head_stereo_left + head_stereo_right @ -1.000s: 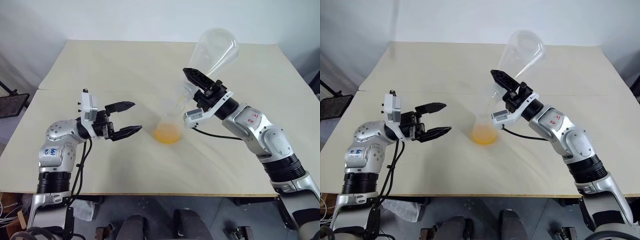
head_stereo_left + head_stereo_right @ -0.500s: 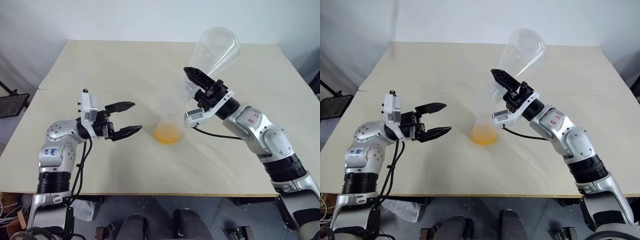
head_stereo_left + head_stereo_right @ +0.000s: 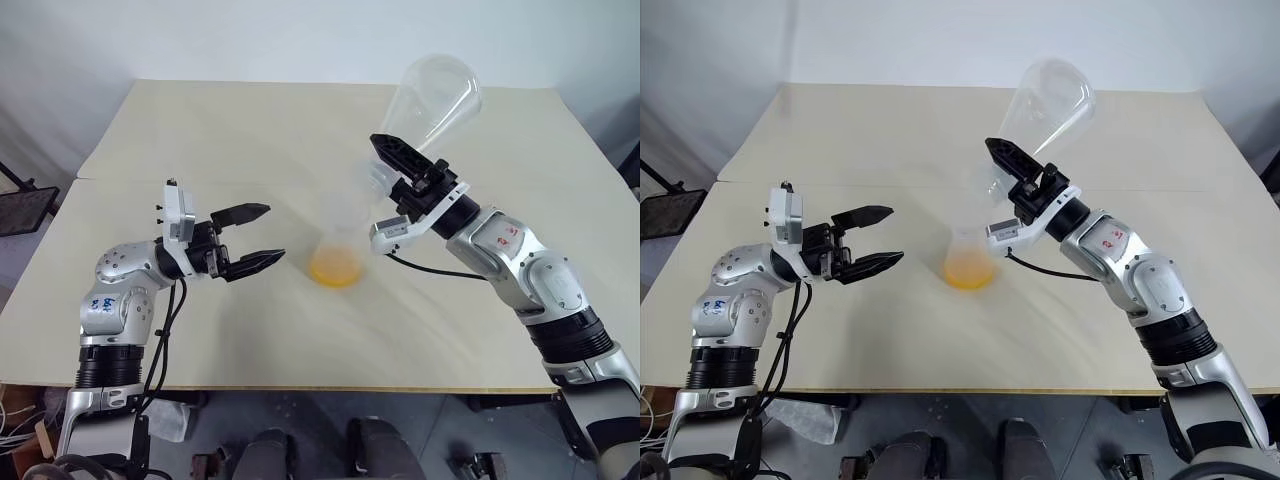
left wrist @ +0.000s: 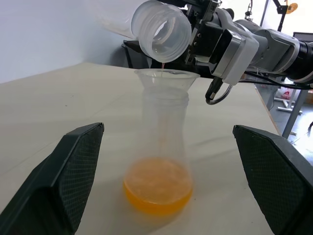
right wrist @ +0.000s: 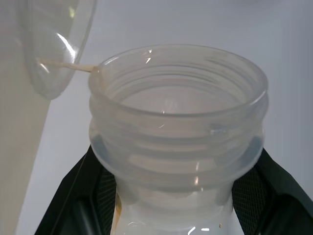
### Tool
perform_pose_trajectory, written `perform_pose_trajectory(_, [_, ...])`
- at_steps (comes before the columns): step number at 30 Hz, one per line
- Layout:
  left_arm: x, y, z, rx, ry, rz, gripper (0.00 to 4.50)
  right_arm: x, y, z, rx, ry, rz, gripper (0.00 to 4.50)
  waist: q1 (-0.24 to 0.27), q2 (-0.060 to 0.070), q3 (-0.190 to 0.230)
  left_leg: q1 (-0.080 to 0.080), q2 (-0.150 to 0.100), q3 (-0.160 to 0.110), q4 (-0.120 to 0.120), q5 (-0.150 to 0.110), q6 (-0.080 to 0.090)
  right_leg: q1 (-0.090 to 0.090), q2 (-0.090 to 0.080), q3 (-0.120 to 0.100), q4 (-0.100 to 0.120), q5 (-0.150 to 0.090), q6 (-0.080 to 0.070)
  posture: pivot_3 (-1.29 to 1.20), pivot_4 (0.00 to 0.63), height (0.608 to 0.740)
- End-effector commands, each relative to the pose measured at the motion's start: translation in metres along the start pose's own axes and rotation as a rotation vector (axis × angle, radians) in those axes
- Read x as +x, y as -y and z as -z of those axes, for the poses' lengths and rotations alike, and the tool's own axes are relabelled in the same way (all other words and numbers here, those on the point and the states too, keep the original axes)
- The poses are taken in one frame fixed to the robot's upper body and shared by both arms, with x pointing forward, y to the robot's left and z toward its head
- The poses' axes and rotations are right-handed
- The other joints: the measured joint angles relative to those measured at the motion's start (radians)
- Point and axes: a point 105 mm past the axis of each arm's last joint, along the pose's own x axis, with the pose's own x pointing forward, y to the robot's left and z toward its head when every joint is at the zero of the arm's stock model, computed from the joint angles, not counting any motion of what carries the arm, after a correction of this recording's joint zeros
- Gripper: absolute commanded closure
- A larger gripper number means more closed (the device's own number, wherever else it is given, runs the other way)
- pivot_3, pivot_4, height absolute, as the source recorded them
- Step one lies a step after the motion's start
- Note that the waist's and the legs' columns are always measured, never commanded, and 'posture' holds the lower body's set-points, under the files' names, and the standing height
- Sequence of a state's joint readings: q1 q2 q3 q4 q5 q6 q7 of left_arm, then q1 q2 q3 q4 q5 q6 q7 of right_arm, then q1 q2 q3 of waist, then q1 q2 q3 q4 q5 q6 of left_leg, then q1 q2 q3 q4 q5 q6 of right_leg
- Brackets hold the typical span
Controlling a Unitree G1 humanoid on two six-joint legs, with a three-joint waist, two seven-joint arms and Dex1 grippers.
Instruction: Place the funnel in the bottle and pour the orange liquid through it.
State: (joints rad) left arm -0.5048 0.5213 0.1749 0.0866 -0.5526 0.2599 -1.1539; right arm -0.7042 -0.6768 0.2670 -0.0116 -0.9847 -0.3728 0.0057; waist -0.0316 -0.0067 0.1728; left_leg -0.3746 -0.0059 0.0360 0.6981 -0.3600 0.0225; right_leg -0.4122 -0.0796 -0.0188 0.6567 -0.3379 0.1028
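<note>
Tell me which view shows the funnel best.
Left wrist view: the funnel sits in the bottle neck, with the larger flask mouth just above. In the head views it's a faint clear shape; the right wrist view can't confirm it.

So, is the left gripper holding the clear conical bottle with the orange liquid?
No: the left gripper is open, beside the bottle and not touching it.

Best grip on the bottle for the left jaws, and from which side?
The bottle stands upright with the funnel in its mouth. Take the narrow neck below the funnel, coming level from the left gripper's side; the flared base looks too wide.
</note>
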Motion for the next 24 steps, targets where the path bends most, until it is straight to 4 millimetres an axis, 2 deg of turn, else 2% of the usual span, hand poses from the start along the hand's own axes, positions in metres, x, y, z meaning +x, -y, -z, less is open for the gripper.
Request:
perform_pose_trajectory(1, [0.003,0.002,-0.013,0.044,0.030,0.023,0.00,0.001,0.020,0.006,0.001,-0.007,0.067,1.88,0.000,0.000,0.000,0.000,0.000,0.000,0.000,0.000,0.000,0.000,0.000,0.000,0.000,0.000,0.000,0.00,0.150,0.740])
perform_pose_trajectory(5, [0.004,0.002,-0.013,0.044,0.030,0.023,0.00,0.002,0.021,0.007,0.048,-0.011,0.072,1.88,0.000,0.000,0.000,0.000,0.000,0.000,0.000,0.000,0.000,0.000,0.000,0.000,0.000,0.000,0.000,0.00,0.150,0.740])
perform_pose_trajectory(9, [0.004,0.002,-0.012,0.044,0.029,0.021,0.00,0.002,0.017,0.005,0.193,-0.006,0.039,1.88,-0.001,0.000,0.000,0.000,0.000,0.000,0.000,0.000,0.000,0.000,0.000,0.000,0.000,0.000,0.000,0.00,0.150,0.740])
perform_pose_trajectory(14, [0.003,0.002,-0.012,0.044,0.028,0.020,0.00,0.000,0.020,0.018,0.409,-0.093,0.063,1.88,0.000,0.000,0.000,0.000,0.000,0.000,0.000,0.000,0.000,0.000,0.000,0.000,0.000,0.000,0.000,0.00,0.150,0.740])
perform_pose_trajectory(17, [0.003,0.003,-0.011,0.044,0.028,0.021,0.00,-0.006,0.026,0.042,0.570,-0.217,0.113,1.88,0.001,0.000,0.000,0.000,0.000,0.000,0.000,0.000,0.000,0.000,0.000,0.000,0.000,0.000,0.000,0.00,0.150,0.740])
perform_pose_trajectory(20, [0.004,0.003,-0.010,0.040,0.028,0.024,0.00,-0.031,0.030,0.092,0.833,-0.448,0.218,1.88,0.004,0.000,0.000,0.000,0.000,-0.001,0.000,0.000,0.000,0.000,0.000,0.000,0.001,0.000,0.000,0.00,0.150,0.740])
perform_pose_trajectory(23, [0.005,0.003,-0.009,0.037,0.028,0.028,0.00,-0.050,0.029,0.113,1.042,-0.546,0.281,1.88,0.005,0.000,0.000,0.000,0.000,-0.002,0.001,0.000,0.000,0.002,-0.001,-0.002,0.001,0.000,0.000,0.00,0.150,0.740])
perform_pose_trajectory(24, [0.006,0.003,-0.009,0.036,0.028,0.031,0.00,-0.058,0.023,0.117,1.170,-0.572,0.291,1.88,0.004,0.000,0.000,0.000,0.000,-0.002,0.001,0.000,0.000,0.002,-0.001,-0.002,0.000,0.000,0.000,0.00,0.150,0.740])
